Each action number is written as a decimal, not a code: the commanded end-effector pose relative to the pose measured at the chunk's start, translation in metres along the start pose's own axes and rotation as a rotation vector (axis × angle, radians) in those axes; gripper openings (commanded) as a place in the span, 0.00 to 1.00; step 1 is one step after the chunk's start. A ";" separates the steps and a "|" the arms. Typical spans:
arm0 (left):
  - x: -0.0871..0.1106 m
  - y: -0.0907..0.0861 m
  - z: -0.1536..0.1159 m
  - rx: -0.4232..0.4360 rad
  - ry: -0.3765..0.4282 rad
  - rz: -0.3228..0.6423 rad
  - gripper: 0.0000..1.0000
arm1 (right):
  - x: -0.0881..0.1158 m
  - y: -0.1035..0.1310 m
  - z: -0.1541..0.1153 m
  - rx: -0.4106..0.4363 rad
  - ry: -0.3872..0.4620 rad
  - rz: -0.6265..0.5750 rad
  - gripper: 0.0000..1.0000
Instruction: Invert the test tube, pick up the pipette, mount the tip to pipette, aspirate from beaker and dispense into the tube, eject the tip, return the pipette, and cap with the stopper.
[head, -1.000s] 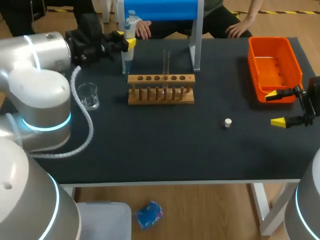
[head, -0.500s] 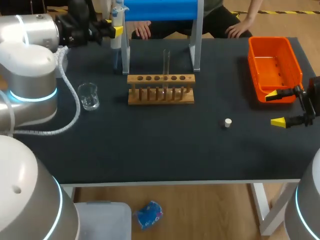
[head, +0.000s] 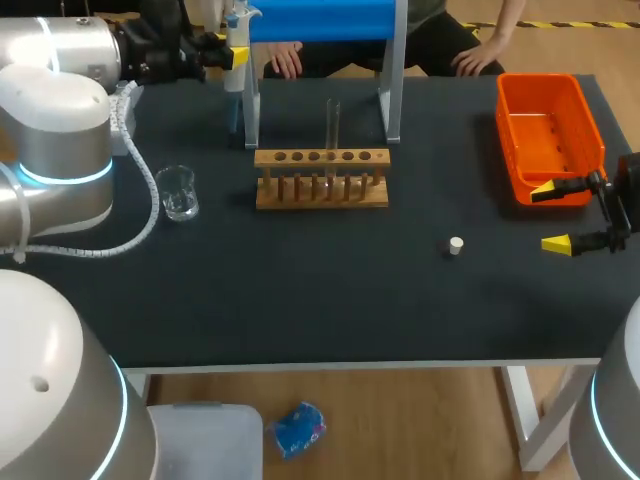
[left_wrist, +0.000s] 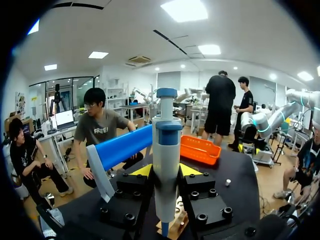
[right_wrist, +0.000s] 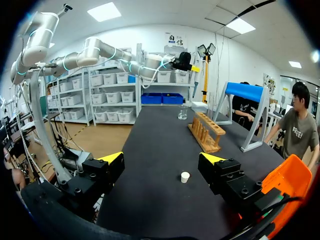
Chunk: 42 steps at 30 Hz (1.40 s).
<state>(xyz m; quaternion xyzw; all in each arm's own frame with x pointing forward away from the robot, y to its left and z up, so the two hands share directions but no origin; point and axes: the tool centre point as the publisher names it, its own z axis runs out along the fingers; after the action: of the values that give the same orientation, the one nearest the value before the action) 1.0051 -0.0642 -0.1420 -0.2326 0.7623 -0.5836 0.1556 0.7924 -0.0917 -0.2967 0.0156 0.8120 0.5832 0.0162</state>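
Note:
My left gripper (head: 236, 56) is shut on a white and blue pipette (head: 236, 40), held upright above the table's far left, beside the stand's left leg. In the left wrist view the pipette (left_wrist: 166, 160) stands between the yellow fingertips (left_wrist: 142, 171), its blue lower end pointing down. A clear test tube (head: 333, 122) stands upright in the wooden rack (head: 322, 180). The glass beaker (head: 178, 192) sits left of the rack. A small white stopper (head: 456, 245) lies at front right, ahead of my open right gripper (right_wrist: 162, 160), which stays low by the right edge (head: 558, 215).
An orange bin (head: 548, 135) stands at the back right, just beyond my right gripper. A stand with a blue bar (head: 320, 18) on white legs rises behind the rack. A person's hands (head: 472, 62) are at the table's far edge.
My left arm has carried the pipette level, left and toward the back, still beside the stand's left leg. The right arm has not moved.

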 end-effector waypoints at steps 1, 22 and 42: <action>-0.001 0.000 0.000 0.000 0.005 0.001 0.00 | 0.001 0.001 0.000 0.002 -0.002 -0.001 1.00; -0.067 -0.006 0.020 -0.048 -0.075 -0.026 0.00 | 0.001 0.001 0.000 0.002 -0.002 -0.001 1.00; -0.075 -0.024 0.080 -0.151 -0.252 -0.109 0.00 | 0.001 0.001 0.000 0.002 -0.002 -0.001 1.00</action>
<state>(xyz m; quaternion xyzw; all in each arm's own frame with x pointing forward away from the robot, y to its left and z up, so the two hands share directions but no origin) 1.1126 -0.0854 -0.1421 -0.3441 0.7625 -0.5137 0.1905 0.7924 -0.0917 -0.2967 0.0156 0.8120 0.5832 0.0163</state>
